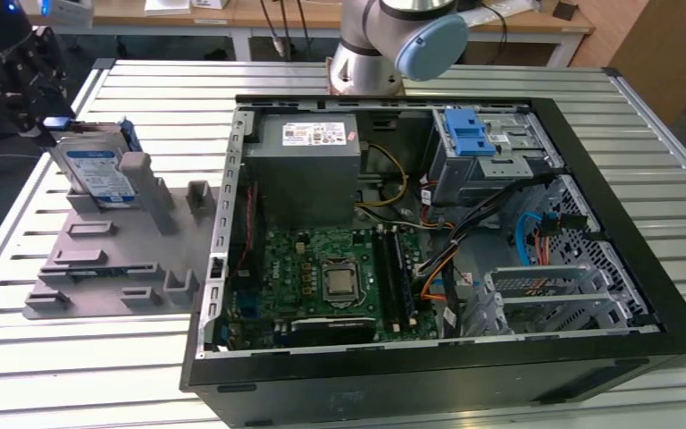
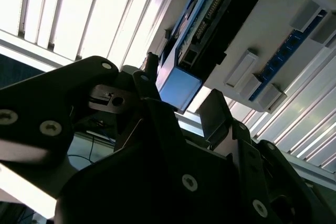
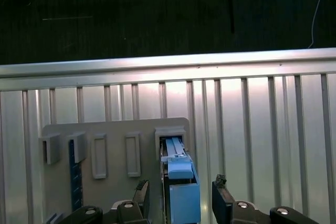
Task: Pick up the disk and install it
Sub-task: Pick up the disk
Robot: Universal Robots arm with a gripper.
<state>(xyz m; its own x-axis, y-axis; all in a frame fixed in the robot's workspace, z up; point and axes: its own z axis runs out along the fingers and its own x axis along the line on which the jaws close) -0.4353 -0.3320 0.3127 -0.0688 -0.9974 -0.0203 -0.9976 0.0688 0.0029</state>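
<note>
Disk [image 3: 181, 198] pick-up is the step in hand. In the first wrist view the gripper [image 3: 180, 184] has its fingers [image 3: 220, 192] spread, one on each side of the disk's blue end. A gap shows on both sides, so nothing is gripped yet. The disk stands upright in a slot of the grey fixture plate [image 1: 104, 259] on the slatted table [image 1: 81, 357]. Beside it lies the open computer case [image 1: 439, 380], with the drive cage [image 1: 516, 147] at its far end. The grasp seems to call for closing evenly and square to the disk.
</note>
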